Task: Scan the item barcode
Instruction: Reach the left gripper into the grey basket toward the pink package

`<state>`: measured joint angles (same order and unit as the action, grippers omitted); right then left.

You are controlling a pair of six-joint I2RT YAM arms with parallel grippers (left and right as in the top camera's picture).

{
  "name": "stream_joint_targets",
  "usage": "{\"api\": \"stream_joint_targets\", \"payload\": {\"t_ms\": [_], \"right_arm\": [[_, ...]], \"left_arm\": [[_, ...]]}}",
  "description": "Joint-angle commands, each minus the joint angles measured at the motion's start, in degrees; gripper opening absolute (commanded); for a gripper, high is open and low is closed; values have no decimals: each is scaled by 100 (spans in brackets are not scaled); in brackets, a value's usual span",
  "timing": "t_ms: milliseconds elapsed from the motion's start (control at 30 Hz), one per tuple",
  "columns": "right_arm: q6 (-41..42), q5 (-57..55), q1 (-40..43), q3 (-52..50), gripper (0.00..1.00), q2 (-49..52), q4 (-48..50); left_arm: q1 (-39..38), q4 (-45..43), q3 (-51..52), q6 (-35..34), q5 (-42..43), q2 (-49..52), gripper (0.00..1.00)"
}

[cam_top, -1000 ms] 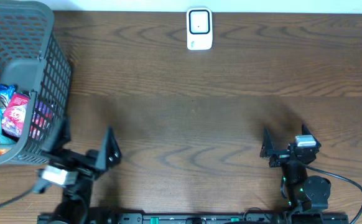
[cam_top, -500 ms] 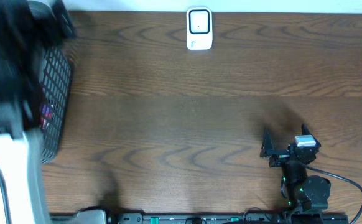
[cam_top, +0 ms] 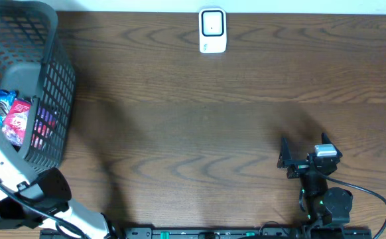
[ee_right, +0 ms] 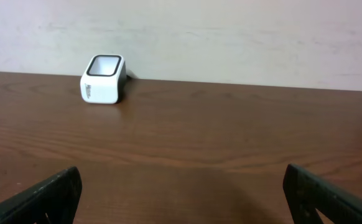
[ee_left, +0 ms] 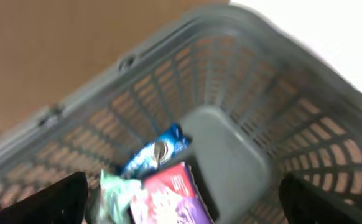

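Note:
The grey mesh basket (cam_top: 50, 86) stands at the table's left end and holds the items: a blue packet (cam_top: 2, 101), a red and purple packet (cam_top: 17, 123) and a pale green one (ee_left: 112, 194). The left wrist view looks down into the basket (ee_left: 243, 93), with my left gripper (ee_left: 184, 208) open above the red and purple packet (ee_left: 168, 199) and touching nothing. The white barcode scanner (cam_top: 212, 30) sits at the back edge, in the middle. My right gripper (cam_top: 304, 154) is open near the front right, holding nothing and facing the scanner (ee_right: 103, 79) across bare wood.
My left arm's white link (cam_top: 0, 182) rises along the overhead view's left edge and covers part of the basket. Brown wooden table (cam_top: 199, 113) lies between basket, scanner and right arm. A pale wall (ee_right: 231, 37) stands behind the scanner.
My left arm has swung up from the table's front left to above the basket. The right arm has not moved, and both grippers have stayed open.

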<state>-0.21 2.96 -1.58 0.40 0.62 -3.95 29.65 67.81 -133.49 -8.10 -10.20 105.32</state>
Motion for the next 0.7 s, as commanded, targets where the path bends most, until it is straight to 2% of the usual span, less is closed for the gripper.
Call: {"api": "stream_joint_targets", "payload": {"t_ms": [0,333,400,467,667], "right_arm": [[83,-4,-55,-7,99,-33,-24],[83,-2,-55,-7,99,-33,-24],[83,-2,-55,-7,99,-33,-24],[83,-2,-55,-7,99,-33,-24],[83,-2,-55,-7,99,-33,-24]], "left_arm": [[168,243,81,-1049,76,308,98],[151,1259,90,-1182,310,1410,99],[151,1714,90,-1991,-2,1749,99],[140,2002,90,-2420,-251,2076,99],[140,2199,92,-2415,-249,2592,98]]}}
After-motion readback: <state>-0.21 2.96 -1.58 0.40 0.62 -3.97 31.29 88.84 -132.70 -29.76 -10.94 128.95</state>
